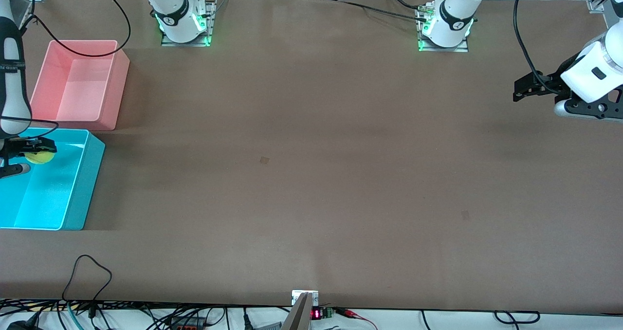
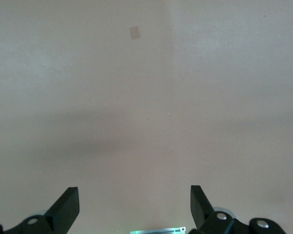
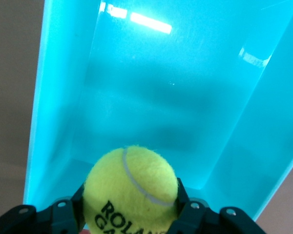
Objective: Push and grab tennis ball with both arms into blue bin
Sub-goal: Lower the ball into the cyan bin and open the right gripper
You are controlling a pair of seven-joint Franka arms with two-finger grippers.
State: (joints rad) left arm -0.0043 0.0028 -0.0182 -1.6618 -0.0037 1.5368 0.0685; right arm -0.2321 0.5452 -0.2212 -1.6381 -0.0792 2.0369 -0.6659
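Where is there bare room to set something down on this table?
The brown table is bare from the bright cyan plastic bin to the left arm's end. Crowded only at the right arm's end: pink plastic bin, cyan bin.

A wide desk (image 1: 311, 174) with a matte brown surface filled nearly the whole front view. Two small darker square patches (image 1: 264, 160) marked its brown covering, one near the middle and one toward the left arm's end. Soft shadows lay across the surface in broad bands. Along the desk's edge nearest the front camera ran a white strip strewn with tangled black cables (image 1: 146, 315), and a small device with a red lit display (image 1: 316, 314) sat near the middle of that edge.
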